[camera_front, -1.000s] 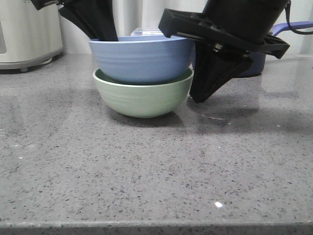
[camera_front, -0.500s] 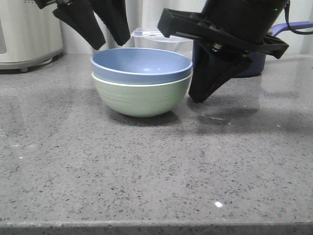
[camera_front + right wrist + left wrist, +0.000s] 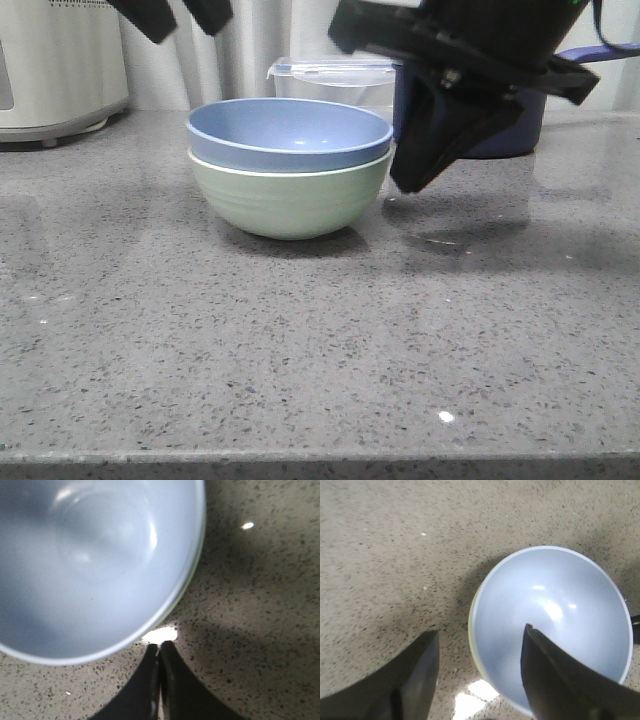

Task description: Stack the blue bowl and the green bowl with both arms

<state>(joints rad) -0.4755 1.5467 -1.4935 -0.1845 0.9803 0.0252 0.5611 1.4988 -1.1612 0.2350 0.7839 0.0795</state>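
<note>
The blue bowl [image 3: 288,135] sits nested inside the green bowl [image 3: 290,200] on the grey countertop. My left gripper [image 3: 180,12] is open and empty, up at the top left above the bowls. In the left wrist view the left gripper [image 3: 480,645] hangs over the blue bowl's [image 3: 555,625] rim, well above it. My right gripper [image 3: 405,185] is shut and empty, its tip just right of the green bowl. In the right wrist view the shut fingers [image 3: 159,652] are beside the blue bowl [image 3: 90,560], with a thin line of the green bowl's rim [image 3: 192,580] showing.
A white appliance [image 3: 55,70] stands at the back left. A clear lidded container [image 3: 330,75] and a dark navy saucepan [image 3: 510,120] stand behind the bowls and the right arm. The counter's front edge [image 3: 320,462] is near.
My left gripper let go of the blue bowl, which dropped into the green bowl, and rose out toward the top. My right gripper lifted slightly.
</note>
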